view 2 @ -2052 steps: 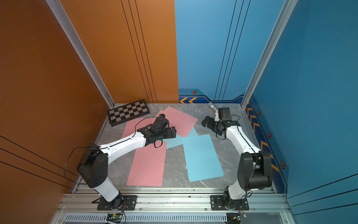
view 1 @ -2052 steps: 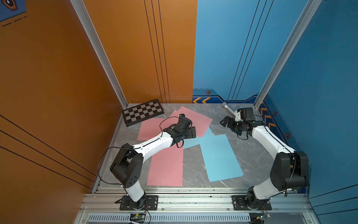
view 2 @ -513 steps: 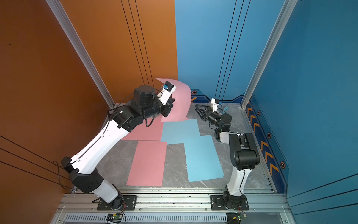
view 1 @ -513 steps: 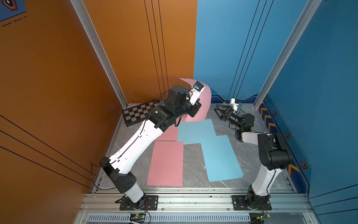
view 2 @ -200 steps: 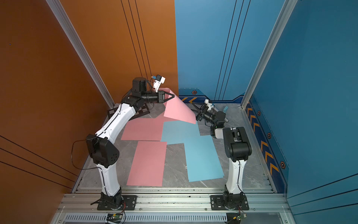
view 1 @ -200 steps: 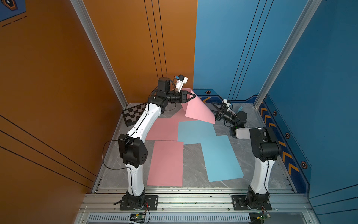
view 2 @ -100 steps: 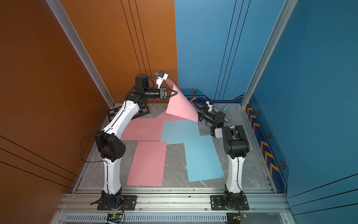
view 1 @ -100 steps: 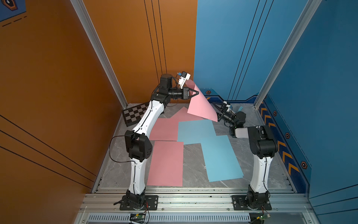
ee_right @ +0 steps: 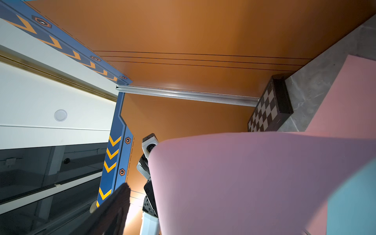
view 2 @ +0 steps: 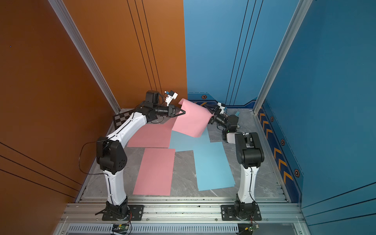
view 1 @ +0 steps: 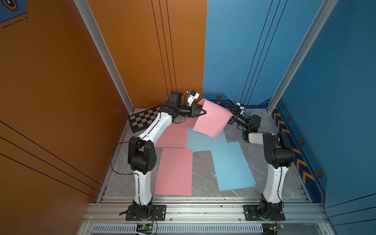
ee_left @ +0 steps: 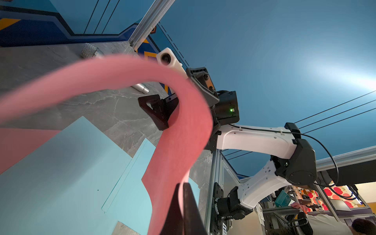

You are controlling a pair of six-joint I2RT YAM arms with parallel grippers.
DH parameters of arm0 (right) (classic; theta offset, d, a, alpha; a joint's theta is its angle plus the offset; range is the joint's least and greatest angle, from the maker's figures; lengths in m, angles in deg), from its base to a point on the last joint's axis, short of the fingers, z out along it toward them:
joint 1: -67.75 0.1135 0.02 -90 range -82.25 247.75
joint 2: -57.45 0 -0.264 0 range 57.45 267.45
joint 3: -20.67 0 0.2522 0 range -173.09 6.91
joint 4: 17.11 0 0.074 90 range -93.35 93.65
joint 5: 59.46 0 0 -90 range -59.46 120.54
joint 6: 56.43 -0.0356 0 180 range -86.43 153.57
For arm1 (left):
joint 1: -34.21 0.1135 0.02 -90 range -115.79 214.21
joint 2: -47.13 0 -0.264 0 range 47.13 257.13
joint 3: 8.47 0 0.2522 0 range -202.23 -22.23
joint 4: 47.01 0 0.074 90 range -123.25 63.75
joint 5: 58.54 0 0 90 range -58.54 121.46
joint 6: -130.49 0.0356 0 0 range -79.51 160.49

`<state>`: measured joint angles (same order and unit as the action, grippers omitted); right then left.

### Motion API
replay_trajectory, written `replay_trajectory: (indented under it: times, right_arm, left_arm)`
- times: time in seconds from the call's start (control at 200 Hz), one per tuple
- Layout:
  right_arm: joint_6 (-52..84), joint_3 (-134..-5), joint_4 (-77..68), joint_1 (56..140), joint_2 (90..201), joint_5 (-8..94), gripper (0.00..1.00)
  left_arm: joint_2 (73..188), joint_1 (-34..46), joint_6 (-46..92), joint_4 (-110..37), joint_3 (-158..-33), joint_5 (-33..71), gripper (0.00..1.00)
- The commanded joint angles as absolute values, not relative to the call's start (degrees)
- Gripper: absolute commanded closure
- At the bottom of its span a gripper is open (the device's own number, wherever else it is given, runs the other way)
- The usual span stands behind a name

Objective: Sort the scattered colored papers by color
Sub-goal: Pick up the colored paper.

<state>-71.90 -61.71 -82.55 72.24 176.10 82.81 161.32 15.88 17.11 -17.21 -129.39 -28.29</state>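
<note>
Nearest you, a pink paper [view 1: 174, 171] and a light-blue paper [view 1: 232, 164] are lying flat on the bench [view 1: 203, 173]. Beyond, your left fingers [ee_left: 189, 207] are clenching the raised pink paper [view 1: 211, 120] clear of them. Your right fingers [ee_left: 157, 116], released, are straddling its opposite edge, seemingly to steady it.

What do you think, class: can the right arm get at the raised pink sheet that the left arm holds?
Probably yes: the right tool stands open astride the free edge of the raised pink sheet, with nothing between them, while the left tool pinches the other end.

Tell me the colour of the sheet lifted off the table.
Pink. The lifted sheet shows clearest in a top view.
</note>
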Motion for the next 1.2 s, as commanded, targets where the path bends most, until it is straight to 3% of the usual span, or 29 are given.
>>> replay_trajectory:
  times: [0.0,0.245,0.46,0.701,0.786,0.836,0.896,1.021,1.041,1.051,1.196]
  right_arm:
    - [-71.1,-61.4,-84.6,71.1,173.2,83.0,0.19]
    - [-68.5,-59.9,-84.6,70.9,171.5,84.7,0.32]
    - [-67.0,-59.5,-84.3,70.9,171.8,85.2,0.55]
    - [-67.2,-61.2,-83.9,71.5,172.2,85.2,1.00]
    - [-67.9,-62.2,-84.0,72.0,171.9,85.5,1.00]
    - [-67.8,-63.0,-83.5,72.5,171.3,85.6,1.00]
    - [-66.7,-64.4,-81.5,73.5,170.4,86.1,1.00]
    - [-58.3,-67.5,-70.4,76.0,166.9,87.6,1.00]
    - [-56.2,-68.0,-67.7,76.4,166.2,87.8,1.00]
    - [-55.1,-68.2,-66.4,76.5,165.9,87.8,1.00]
    - [-38.2,-71.6,-44.8,79.7,160.9,88.0,1.00]
  left_arm:
    - [157.6,17.0,18.5,-18.0,-127.0,-27.7,1.00]
    - [156.6,18.8,17.0,-18.9,-125.4,-27.0,1.00]
    - [156.2,18.8,16.5,-18.9,-124.7,-26.7,1.00]
    - [154.0,19.0,16.1,-19.5,-122.0,-26.4,1.00]
    - [153.2,19.3,15.7,-19.5,-121.1,-26.2,1.00]
    - [152.5,19.5,15.5,-19.5,-120.3,-25.3,0.85]
    - [151.0,19.8,15.4,-19.5,-119.0,-24.0,0.54]
    - [146.9,21.3,14.1,-18.2,-114.3,-16.1,0.29]
    - [146.2,21.7,13.6,-18.1,-113.3,-15.0,0.06]
    - [145.9,21.8,13.5,-18.1,-112.8,-14.6,0.00]
    - [138.6,22.3,13.8,-14.6,-105.2,-4.2,0.02]
